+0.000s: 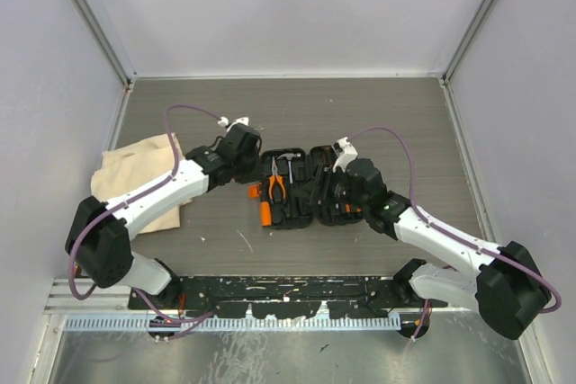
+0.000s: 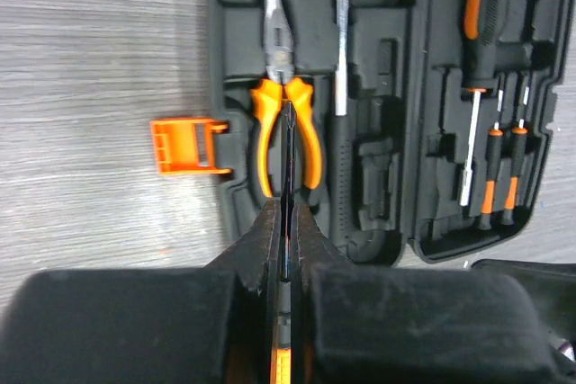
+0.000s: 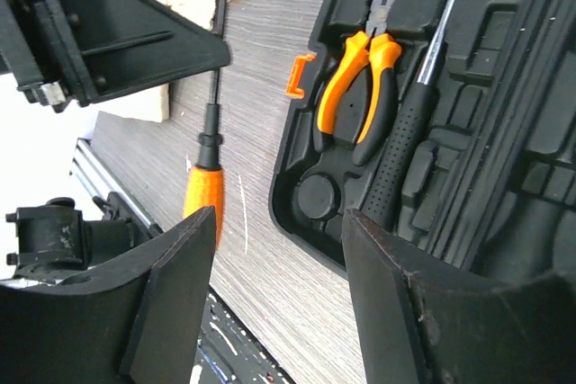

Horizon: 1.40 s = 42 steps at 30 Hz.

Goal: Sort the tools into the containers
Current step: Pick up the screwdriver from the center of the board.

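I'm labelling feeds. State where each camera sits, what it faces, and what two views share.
Top external: above and behind the bases, looking down on left arm, right arm and tool case.
Left wrist: looks past the left gripper, shut on a driver, at the case.
Right wrist: looks past the open right gripper at the case.
Both wrist views share the pliers and hammer.

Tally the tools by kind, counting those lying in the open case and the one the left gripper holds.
Pliers: 1
Hammer: 1
Large screwdriver: 1
Small drivers: 2
Thin driver, held by the left gripper: 1
Total: 6
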{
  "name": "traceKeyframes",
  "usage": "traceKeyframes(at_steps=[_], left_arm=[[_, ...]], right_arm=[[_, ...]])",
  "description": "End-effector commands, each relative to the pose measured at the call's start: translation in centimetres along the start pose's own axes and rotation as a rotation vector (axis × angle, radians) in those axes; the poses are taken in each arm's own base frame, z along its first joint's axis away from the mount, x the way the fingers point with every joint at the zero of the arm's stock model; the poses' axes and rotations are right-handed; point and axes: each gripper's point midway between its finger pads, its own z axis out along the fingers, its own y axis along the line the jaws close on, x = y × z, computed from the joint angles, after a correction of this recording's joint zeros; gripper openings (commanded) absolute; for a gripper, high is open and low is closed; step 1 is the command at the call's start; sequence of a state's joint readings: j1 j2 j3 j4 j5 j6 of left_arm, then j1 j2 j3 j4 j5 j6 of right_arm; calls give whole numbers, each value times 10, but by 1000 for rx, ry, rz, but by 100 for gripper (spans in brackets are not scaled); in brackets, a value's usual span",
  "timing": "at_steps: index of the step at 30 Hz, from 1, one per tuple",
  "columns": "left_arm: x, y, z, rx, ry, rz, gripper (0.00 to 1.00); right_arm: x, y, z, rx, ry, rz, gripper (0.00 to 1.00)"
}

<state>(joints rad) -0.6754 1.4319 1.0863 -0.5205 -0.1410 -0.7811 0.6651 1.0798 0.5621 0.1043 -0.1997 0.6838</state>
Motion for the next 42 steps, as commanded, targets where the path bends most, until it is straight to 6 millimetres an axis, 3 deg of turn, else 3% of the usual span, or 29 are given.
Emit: traceKeyframes(at_steps=[1, 8, 20, 33, 35, 39, 42], left_arm=[[-12, -52, -5, 121, -32, -10, 0], [-5, -93, 0, 182, -18, 15, 0], [-11, -117, 0, 213, -44, 24, 0], [-18, -121, -6, 234, -76, 19, 0], [-19, -122, -9, 243, -84, 24, 8], [-26, -120, -18, 246, -112, 48, 33], [-34, -113, -27, 229, -150, 68, 42]], right_arm=[[-11, 25, 0, -132, -39, -26, 63], [-2, 28, 10, -173, 4, 11, 64], [17, 14, 20, -124, 90, 56, 61], [15, 12, 21, -91, 96, 75, 26], [11, 6, 20, -47, 83, 76, 23], [2, -8, 16, 65, 58, 52, 19], [-8, -20, 10, 161, 33, 28, 18]])
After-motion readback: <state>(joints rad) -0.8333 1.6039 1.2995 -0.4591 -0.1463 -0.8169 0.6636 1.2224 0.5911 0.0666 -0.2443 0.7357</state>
